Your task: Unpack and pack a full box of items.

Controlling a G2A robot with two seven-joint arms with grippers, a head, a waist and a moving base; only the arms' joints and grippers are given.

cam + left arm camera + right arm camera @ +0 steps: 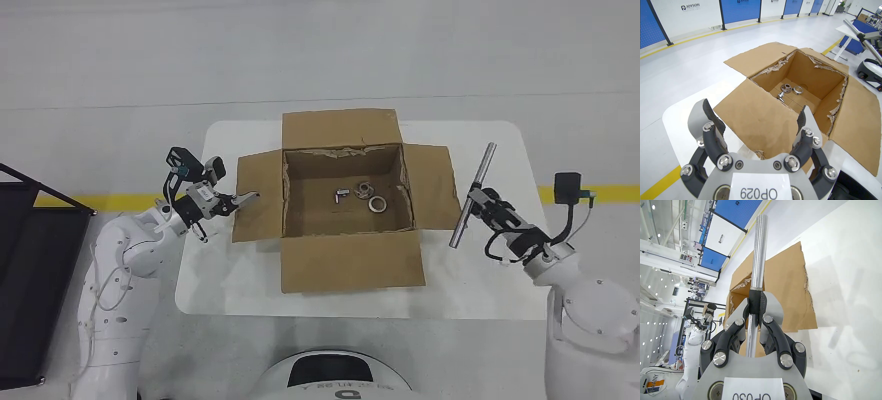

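An open cardboard box (300, 255) (757, 117) (787, 275) stands mid-table with all flaps spread. On its floor lie a flanged metal hub (786, 87) (364, 188), a metal ring (797, 89) (378, 204) and a small metal fitting (780, 95) (342, 194). My right gripper (478, 205) (755, 302) is shut on a long shiny metal rod (472, 194) (758, 253), held above the table just right of the box's right flap. My left gripper (243, 200) (755, 111) hovers open and empty over the left flap.
The white table (220, 270) has bare surface in front of the box and at its right side (505, 270). A black rack (30, 270) stands on the floor to the left. A yellow floor line (120, 200) runs under the table.
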